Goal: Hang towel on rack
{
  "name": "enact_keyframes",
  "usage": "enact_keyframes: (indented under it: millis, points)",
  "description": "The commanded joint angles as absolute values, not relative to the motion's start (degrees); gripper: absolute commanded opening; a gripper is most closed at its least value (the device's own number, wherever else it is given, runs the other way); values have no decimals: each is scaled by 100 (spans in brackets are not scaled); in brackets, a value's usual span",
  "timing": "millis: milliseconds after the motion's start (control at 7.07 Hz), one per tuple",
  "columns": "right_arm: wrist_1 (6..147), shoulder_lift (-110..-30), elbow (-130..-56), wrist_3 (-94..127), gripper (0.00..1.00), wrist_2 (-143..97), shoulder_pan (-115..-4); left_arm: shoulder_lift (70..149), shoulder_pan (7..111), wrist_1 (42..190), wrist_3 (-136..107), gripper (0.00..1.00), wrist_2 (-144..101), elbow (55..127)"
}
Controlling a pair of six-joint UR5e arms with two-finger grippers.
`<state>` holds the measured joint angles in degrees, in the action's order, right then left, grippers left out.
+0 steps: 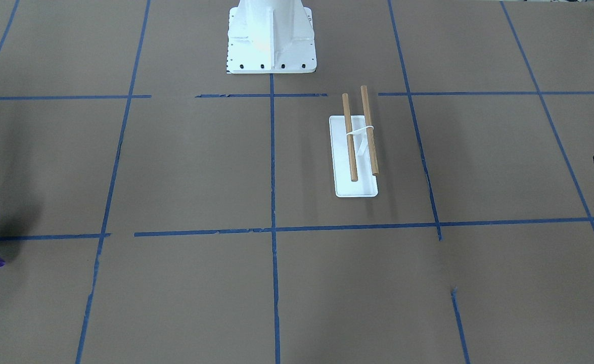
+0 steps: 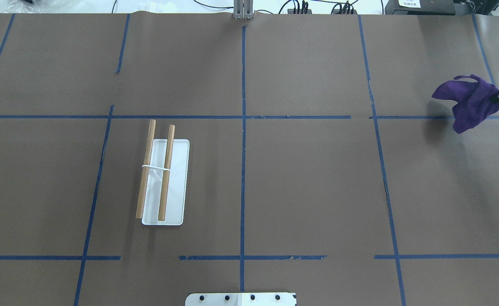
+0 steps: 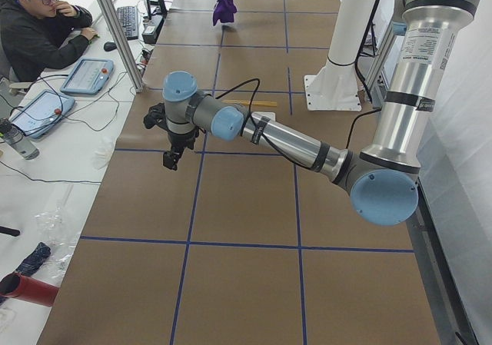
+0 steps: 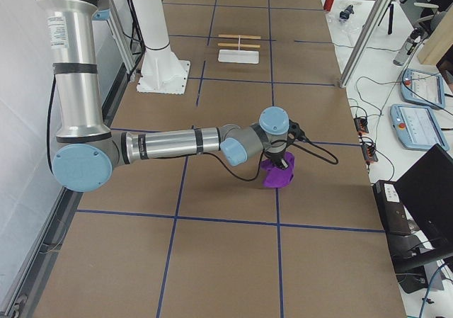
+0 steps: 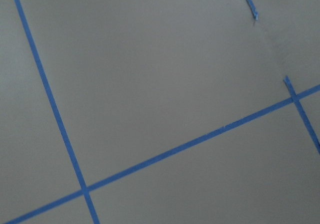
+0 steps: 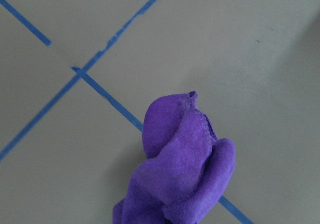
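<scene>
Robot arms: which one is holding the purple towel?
The right arm: its jaws pinch the purple towel. The left arm carries nothing.

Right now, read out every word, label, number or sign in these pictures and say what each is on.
No text can be read.
Print on the left arm's silver tube: too small to read.
Print on the right arm's silver tube: too small to read.
Blurred: white sticker on the black box, overhead view's top right.
No writing: purple cloth towel, wooden two-dowel rack, brown table cover.
</scene>
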<state>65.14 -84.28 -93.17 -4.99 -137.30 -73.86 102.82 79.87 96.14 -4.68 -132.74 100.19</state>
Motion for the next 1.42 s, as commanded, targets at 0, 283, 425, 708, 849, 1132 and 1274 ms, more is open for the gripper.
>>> enact_keyframes:
  millis: [0, 283, 425, 708, 849, 1132, 1274]
  points:
    - [6478, -7676, -9727, 944, 0, -13353, -6560, 10633, 7667, 10280, -2129, 100, -13280, 10194]
    - [6530, -7147, -10036, 1867, 0, -12686, -5717, 10974, 6825, 10345, -3788, 100, -13280, 10502]
    - [6556, -6858, -10089, 1976, 0, -12378, -5400, 11291, 6490, 10353, -4710, 100, -13280, 10555]
    - [6714, -6427, -10212, 2432, 0, -11746, -4767, 11967, 5569, 10362, -6722, 100, -13245, 10564]
    - [7246, -6164, -10422, 2452, 0, -11377, -4407, 12179, 5285, 10597, -7585, 100, -13228, 10530]
    - [7839, -5636, -10661, 2644, 0, -10411, -3590, 12216, 4722, 11729, -9124, 100, -13106, 10241]
    - [7849, -5495, -10670, 2724, 0, -10023, -3281, 12295, 4450, 11777, -9523, 100, -12704, 10231]
